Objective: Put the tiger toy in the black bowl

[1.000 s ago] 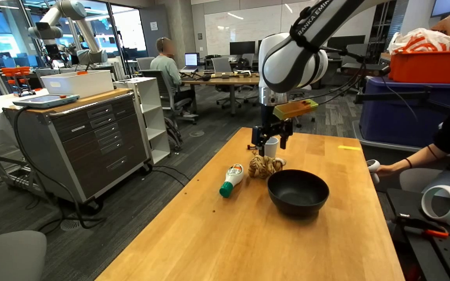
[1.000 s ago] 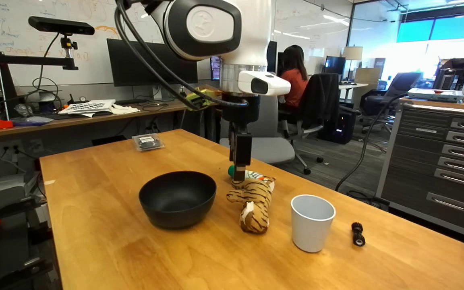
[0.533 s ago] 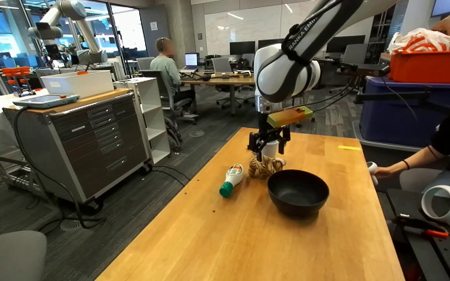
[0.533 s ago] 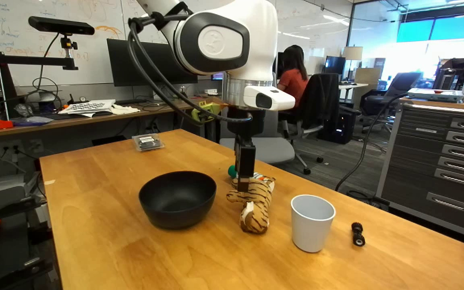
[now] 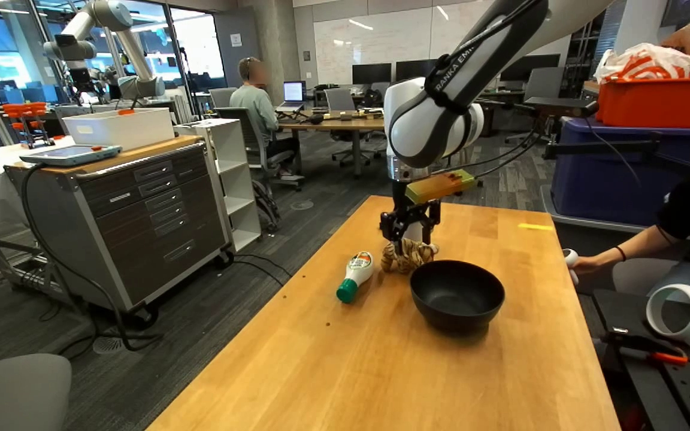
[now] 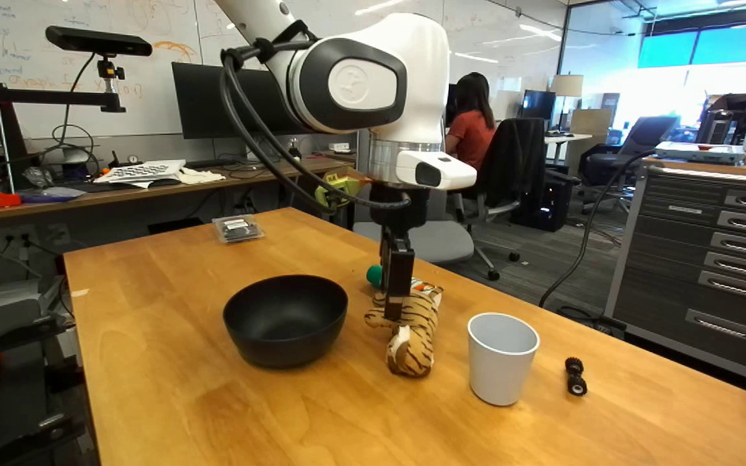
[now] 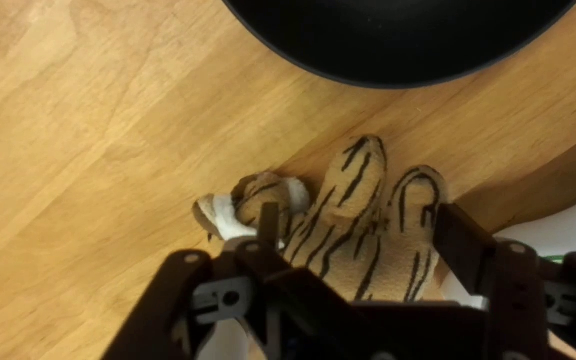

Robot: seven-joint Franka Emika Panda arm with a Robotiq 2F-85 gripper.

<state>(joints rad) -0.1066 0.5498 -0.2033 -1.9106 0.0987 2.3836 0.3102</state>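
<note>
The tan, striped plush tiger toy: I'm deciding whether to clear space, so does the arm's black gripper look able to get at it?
Probably yes: the gripper stands open over the tiger toy, and nothing shows between them. The round black bowl and white green-capped bottle are beside the toy.

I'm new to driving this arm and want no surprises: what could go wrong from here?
In the wrist view, one finger of the open end effector appears close to the white bottle, which lies on its side and might roll if nudged. The tiger toy looks soft, so a shallow grip could let it slip. Its limbs point toward the black bowl; carried too low, they might bump it.
</note>
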